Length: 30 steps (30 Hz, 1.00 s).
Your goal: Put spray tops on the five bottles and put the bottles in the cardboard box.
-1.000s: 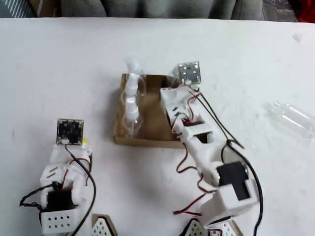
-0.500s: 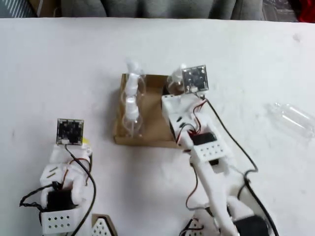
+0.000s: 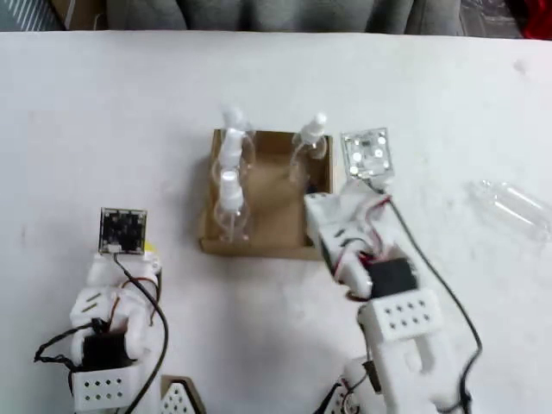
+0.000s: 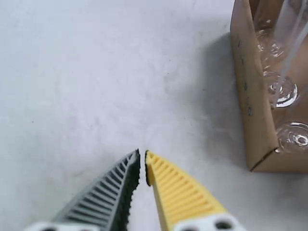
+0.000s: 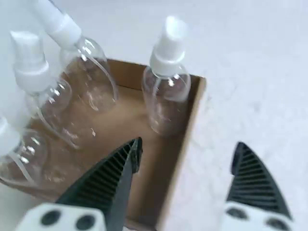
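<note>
1. We count five clear bottles. Four stand in the cardboard box [image 3: 259, 247], and a fifth bottle [image 3: 514, 205] lies on the white table [image 3: 103, 112]. There is one box and there are two grippers.
2. The left gripper [image 4: 142, 157] has its grey and yellow jaws pressed together, with nothing between them. The right gripper [image 5: 188, 144] has its jaws spread wide and grips nothing.
3. A row of three bottles [image 5: 82, 77] stands along the box wall farthest from the right jaws. A single bottle [image 5: 166, 98] stands just beyond their tips, ahead of the gap, in the box corner.
4. All four boxed bottles carry white spray tops pointing up, with their long axes near vertical, though one in the row leans. The fifth lies on its side, its long axis slanting across the table, well out past the right jaws' outer side. We cannot tell whether it has a top.
5. The box's side wall runs between the right jaws, so one jaw hangs over the box floor and the other over bare table. The left jaws point at open table. The box corner sits ahead on the yellow jaw's side, well apart.
</note>
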{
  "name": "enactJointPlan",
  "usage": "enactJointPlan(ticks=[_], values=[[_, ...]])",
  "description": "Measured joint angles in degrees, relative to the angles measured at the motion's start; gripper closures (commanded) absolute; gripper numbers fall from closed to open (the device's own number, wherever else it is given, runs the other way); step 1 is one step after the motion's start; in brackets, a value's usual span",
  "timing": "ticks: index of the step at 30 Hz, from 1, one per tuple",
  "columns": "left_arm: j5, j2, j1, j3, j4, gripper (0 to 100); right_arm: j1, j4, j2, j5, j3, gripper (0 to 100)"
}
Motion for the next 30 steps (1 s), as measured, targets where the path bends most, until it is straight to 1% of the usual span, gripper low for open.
enactJointPlan(ticks=[4,7,10,15,20,21,25,26,30], values=[[0.0,0.0,0.0,0.0,0.0,98,7.3,16.1,-3.8,8.4,-7.0,88.5],[0.0,0.0,0.0,0.0,0.0,98,14.7,24.1,-4.3,13.7,-11.1,88.5],[0.0,0.0,0.0,0.0,0.0,98,21.5,26.9,-4.5,19.3,-13.3,88.5],[0.0,0.0,0.0,0.0,0.0,98,31.5,27.4,-2.0,29.6,-14.4,88.5],[0.0,0.0,0.0,0.0,0.0,98,38.6,27.6,9.5,38.9,-20.5,87.8],[0.0,0.0,0.0,0.0,0.0,98,39.9,27.6,12.7,40.6,-22.8,85.6],[0.0,0.0,0.0,0.0,0.0,98,43.2,28.5,27.1,48.2,-33.4,70.0],[0.0,0.0,0.0,0.0,0.0,98,43.7,29.3,30.8,49.6,-36.2,67.6],[0.0,0.0,0.0,0.0,0.0,98,44.8,34.3,46.1,57.1,-49.6,67.9]])
